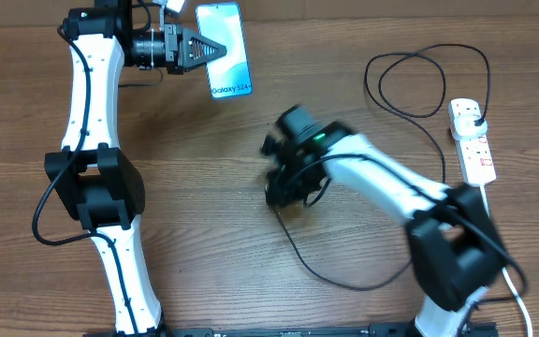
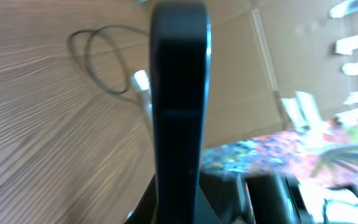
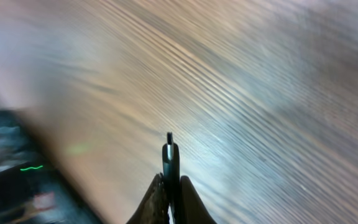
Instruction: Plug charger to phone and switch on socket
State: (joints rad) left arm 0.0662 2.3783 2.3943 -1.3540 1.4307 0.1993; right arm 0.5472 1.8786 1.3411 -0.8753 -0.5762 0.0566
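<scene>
At the far left of the wooden table (image 1: 204,187), the left gripper (image 1: 211,49) reaches in from the left with its dark jaws closed on the left long edge of the phone (image 1: 234,33), a small slim rectangular smartphone with a dark frame. Its lit light-blue screen faces up and reads "Galaxy S24" along the lower edge. In the left wrist view the phone (image 2: 179,112) stands edge-on as a dark upright bar rising out of the gripper. It is held well above the table. Well apart from it, near the middle of the table, the blurred right gripper (image 1: 284,187) points down. Its jaws are clamped on the small black connector tip (image 3: 169,146) of the long thin black charger cable (image 1: 344,281), and in the right wrist view the tip juts out just past the closed right gripper (image 3: 170,193), above bare wood grain. From that gripper the cable sweeps toward the near edge, passes behind the right arm and curls in a loop at the far right. It ends in a white plug (image 1: 473,116) seated in the power strip (image 1: 473,145), a white elongated block with red-marked switches. The strip lies by the right edge, well apart from both grippers, and its thick white cord (image 1: 522,290) trails toward the near edge.
</scene>
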